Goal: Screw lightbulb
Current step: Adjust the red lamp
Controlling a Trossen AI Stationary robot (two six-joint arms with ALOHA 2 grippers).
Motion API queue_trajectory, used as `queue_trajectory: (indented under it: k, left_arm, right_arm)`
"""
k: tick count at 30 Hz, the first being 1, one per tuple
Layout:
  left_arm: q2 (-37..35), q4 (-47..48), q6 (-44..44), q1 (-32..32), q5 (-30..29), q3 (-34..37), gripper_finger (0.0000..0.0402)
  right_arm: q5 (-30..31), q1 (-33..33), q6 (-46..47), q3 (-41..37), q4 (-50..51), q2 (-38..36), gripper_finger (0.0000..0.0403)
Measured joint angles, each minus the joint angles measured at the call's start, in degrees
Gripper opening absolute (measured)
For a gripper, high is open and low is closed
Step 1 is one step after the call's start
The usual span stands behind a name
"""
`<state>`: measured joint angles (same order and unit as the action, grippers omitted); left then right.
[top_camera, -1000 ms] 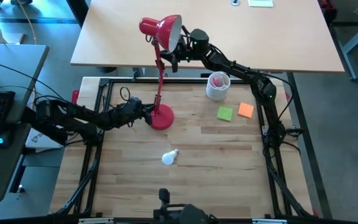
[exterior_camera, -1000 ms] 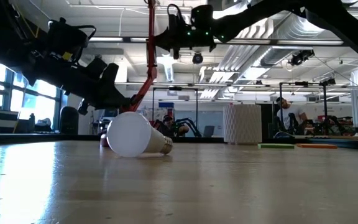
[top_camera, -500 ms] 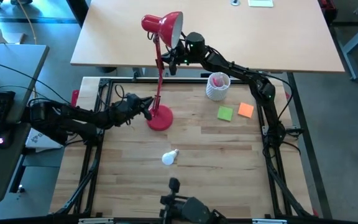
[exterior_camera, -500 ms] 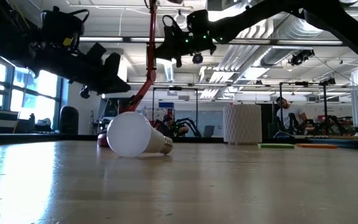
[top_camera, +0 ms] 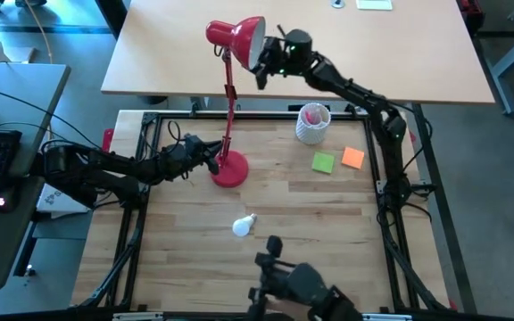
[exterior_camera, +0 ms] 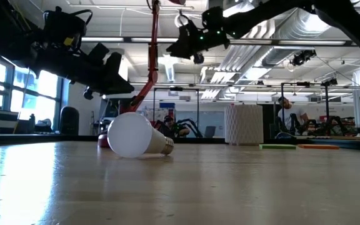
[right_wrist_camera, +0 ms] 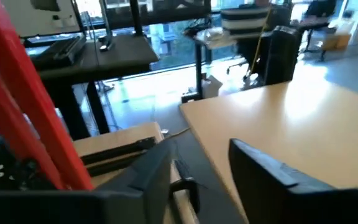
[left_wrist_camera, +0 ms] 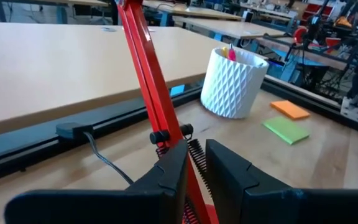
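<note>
My left tool (top_camera: 211, 159) is closed on the lamp (top_camera: 230, 107) stem, steadying it. My right tool (top_camera: 263, 69) gapes, empty, beside the shade. Bulb (top_camera: 244, 225) lies on the near desk (top_camera: 328, 232), untouched.

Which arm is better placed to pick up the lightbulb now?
Probably the right: its gripper is open and empty beside the lamp shade. The left gripper is shut on the lamp arm. The lightbulb lies untouched.

Right gripper (top_camera: 264, 71) off the red lamp's shade (top_camera: 236, 37), fingers now parted; shade tilted higher.
</note>
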<state>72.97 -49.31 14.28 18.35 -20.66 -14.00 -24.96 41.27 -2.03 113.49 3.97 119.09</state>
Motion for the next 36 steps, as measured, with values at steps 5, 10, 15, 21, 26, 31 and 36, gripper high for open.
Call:
queue_trajectory:
  k: [5, 10, 15, 21, 26, 31, 36]
  left_arm:
    - [0.0, 0.0, 0.0, 0.0, 0.7, 0.0, 0.0051]
    - [0.0, 0.0, 0.0, 0.0, 0.7, 0.0, 0.0051]
    - [0.0, 0.3, 0.3, 0.0, 0.8, 0.0, 0.0051]
    - [-0.1, 1.6, 0.6, 0.0, 0.9, 0.0, 0.0051]
    - [-0.1, 1.7, 0.6, 0.1, 0.8, 0.0, 0.0051]
    - [-0.1, 1.9, 0.7, 0.4, 0.9, 0.0, 0.0051]
    - [-0.1, 3.0, 0.7, 0.4, 1.2, -0.1, 0.0051]
  right_arm:
    - [-12.7, 0.5, -7.9, 0.0, 2.8, -2.5, 0.0231]
    - [-14.8, -4.0, -17.5, 0.0, 3.7, -2.7, 0.0253]
    - [-4.9, -8.6, -20.0, 0.0, 0.7, -2.6, 0.0254]
    - [7.5, -10.0, -15.0, 0.0, -2.8, -2.6, 0.0254]
    - [4.5, -9.6, -11.9, 0.0, -1.8, -2.5, 0.0258]
    - [2.6, -9.6, -12.8, 0.0, 1.6, -2.5, 0.0276]
    - [2.9, -8.7, -18.4, 0.0, 10.3, -2.7, 0.0288]
